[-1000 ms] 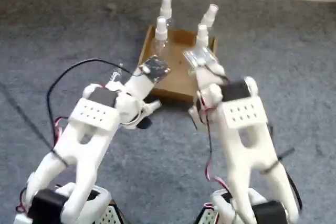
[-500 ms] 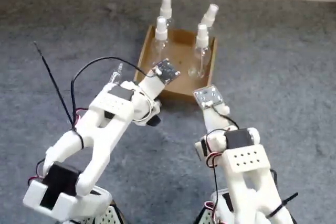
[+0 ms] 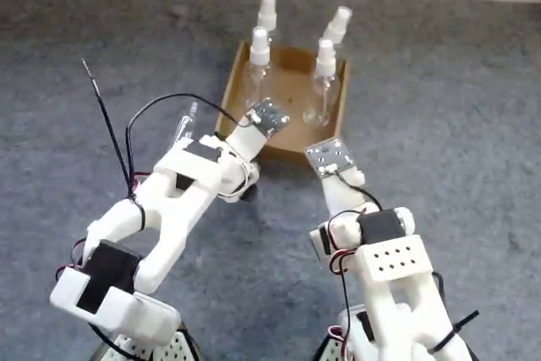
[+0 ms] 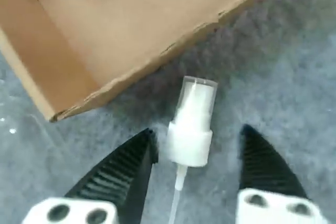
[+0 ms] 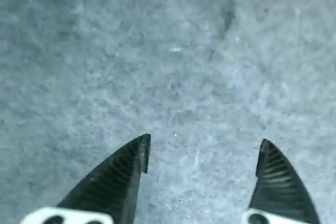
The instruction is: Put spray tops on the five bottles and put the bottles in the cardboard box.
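The cardboard box (image 3: 287,137) lies open on the grey carpet. Two capped bottles stand inside it, one by the left wall (image 3: 257,65) and one by the right wall (image 3: 320,82). Two more capped bottles (image 3: 268,11) (image 3: 338,23) stand inside it, at its back end. A clear uncapped bottle (image 3: 185,122) lies to the left of the box. A white spray top (image 4: 192,121) lies on the carpet beside the box wall (image 4: 121,30), between the spread fingers of my open left gripper (image 4: 198,131), untouched. My right gripper (image 5: 205,140) is open over bare carpet, in front of the box.
The left arm (image 3: 161,217) and the right arm (image 3: 380,259) take up the near half of the carpet. A black cable (image 3: 110,124) loops up to the left of the left arm. Bare carpet lies on both sides of the box.
My right gripper drew back toward the near side. The left arm swung while its gripper stayed by the box's front.
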Available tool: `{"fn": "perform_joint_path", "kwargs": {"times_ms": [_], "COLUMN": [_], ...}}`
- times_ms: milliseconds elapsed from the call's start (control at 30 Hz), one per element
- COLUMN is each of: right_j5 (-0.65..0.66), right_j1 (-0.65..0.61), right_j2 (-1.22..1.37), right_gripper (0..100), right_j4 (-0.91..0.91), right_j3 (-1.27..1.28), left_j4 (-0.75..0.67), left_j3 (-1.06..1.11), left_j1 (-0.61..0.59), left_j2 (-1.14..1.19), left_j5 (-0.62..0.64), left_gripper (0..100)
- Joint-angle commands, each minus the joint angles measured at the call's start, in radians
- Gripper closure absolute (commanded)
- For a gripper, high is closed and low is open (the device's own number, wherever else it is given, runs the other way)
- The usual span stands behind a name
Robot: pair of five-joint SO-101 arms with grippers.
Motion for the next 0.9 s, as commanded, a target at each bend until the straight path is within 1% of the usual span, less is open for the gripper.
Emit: {"fn": "perform_joint_path", "kwargs": {"times_ms": [0,467,533,667,733,867], "right_j5": [-0.008,-0.011,-0.011,-0.011,-0.011,-0.011], "right_j1": [-0.005,-0.005,-0.005,-0.005,-0.005,-0.005], "right_j2": [-0.019,-0.013,-0.013,-0.013,-0.013,-0.012], "right_gripper": [73.4,73.4,73.4,73.4,73.4,73.4], "right_j4": [-0.027,-0.028,-0.028,-0.028,-0.028,-0.027], "right_j3": [-0.004,-0.004,-0.004,-0.004,-0.004,-0.005], "left_j4": [-0.017,0.121,0.161,0.305,0.374,0.479], "left_j3": [-0.005,0.012,0.013,0.016,0.038,0.101], "left_j1": [0.012,0.013,0.012,0.005,-0.018,-0.105], "left_j2": [-0.004,-0.007,-0.024,-0.131,-0.214,-0.407], "left_j5": [0.014,0.012,0.012,0.014,0.015,0.015], "left_gripper": [87,98,99,100,100,100]}}
